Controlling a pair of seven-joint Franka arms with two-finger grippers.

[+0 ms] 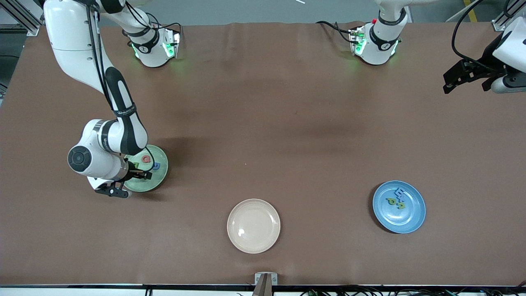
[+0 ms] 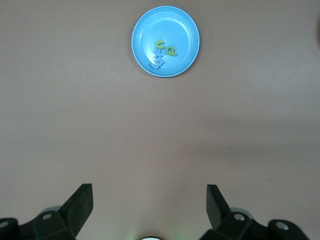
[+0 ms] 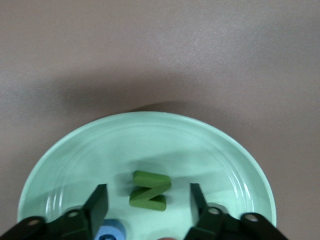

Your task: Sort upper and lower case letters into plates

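so the right gripper point(image 3: 148, 202) is sitting low over the mint plate point(image 1: 158, 183) at the right arm's end of the surface, jaws spread apart with nothing pinched, and a green N point(image 3: 149, 190) lies flat on the plate right between them, its long side running roughly across the gap from one jaw to the other, touching neither as far as I can tell. Looks to me like that letter is down in its plate, so the next thing would be lifting straight up without snagging it. Same plate also has a red C point(image 1: 145, 159) and a blue letter point(image 1: 156, 166) just beside the N, farther from the front camera than the jaws; the arm covers part of the plate so there could be more under there. Well away from the mint plate, toward the left arm's end, the blue plate point(image 1: 415, 220) holds a little clump of letters point(image 1: 397, 200), two green ones and a blue one or two touching each other, too small to read for sure. The cream plate point(image 1: 253, 225) between the two is bare. I don't see any loose letters on the surface, so sorting looks about done. The left gripper point(image 2: 150, 205) waits up high near its own end of the surface, jaws wide and holding nothing
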